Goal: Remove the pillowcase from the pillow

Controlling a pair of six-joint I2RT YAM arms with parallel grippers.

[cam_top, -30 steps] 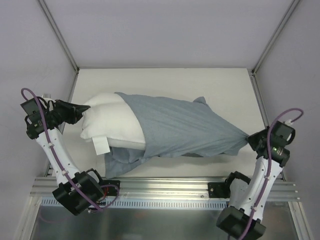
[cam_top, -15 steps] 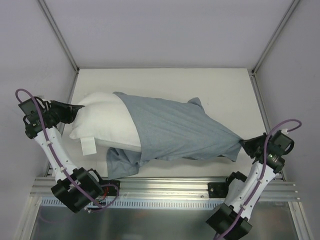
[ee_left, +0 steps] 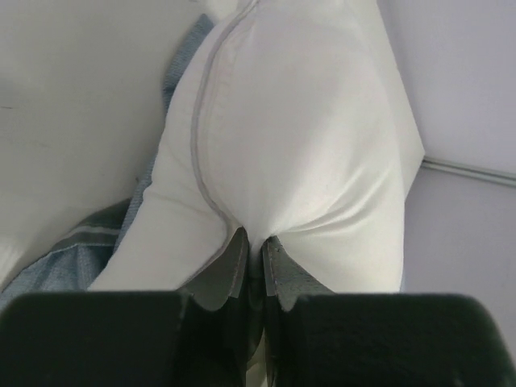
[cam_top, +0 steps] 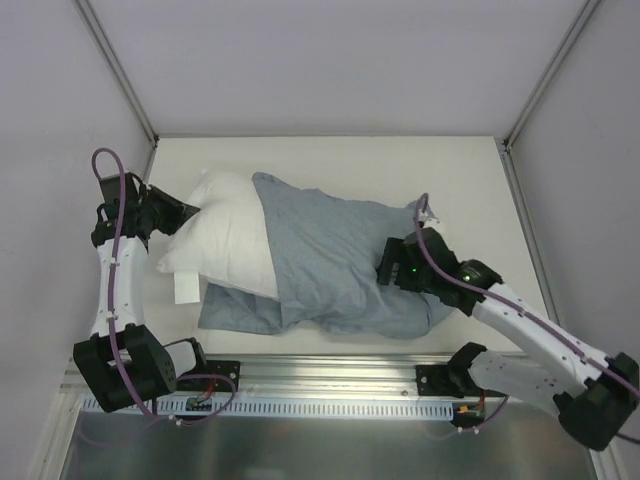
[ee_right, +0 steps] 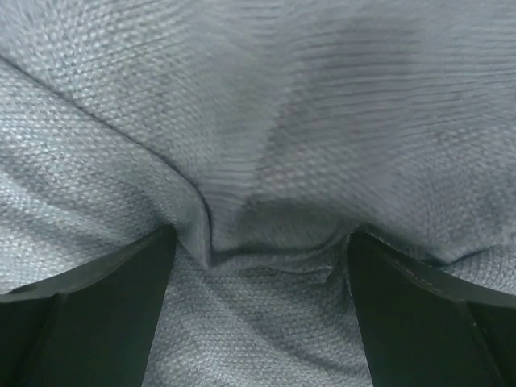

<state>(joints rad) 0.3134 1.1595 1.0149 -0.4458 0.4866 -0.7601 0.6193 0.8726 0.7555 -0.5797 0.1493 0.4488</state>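
Two arms are working opposite ends of one bundle. In the top view, the pillow (cam_top: 225, 235) is lying across the table (cam_top: 330, 160) with its long axis running from nine o'clock to three o'clock. Its bare white end is sticking out toward nine, and the pillowcase (cam_top: 330, 260) is covering the rest. Our left gripper (cam_top: 185, 212) is sitting at the white end, and our right gripper (cam_top: 392, 268) is resting on the grey cloth toward three.

In the left wrist view, our left gripper (ee_left: 252, 258) is pinching a pucker of the pillow (ee_left: 298, 137), with its jaws almost together. A striped edge of the pillowcase (ee_left: 72, 250) is peeking in at eight o'clock.

In the right wrist view, our right gripper (ee_right: 262, 266) is pressing into the pillowcase (ee_right: 266, 105) with its jaws spread wide. A fold is rising between them but is not clamped.

We are judging that the cover has to slide along the long axis toward three o'clock, and the right arm is the nearer one for that pull.
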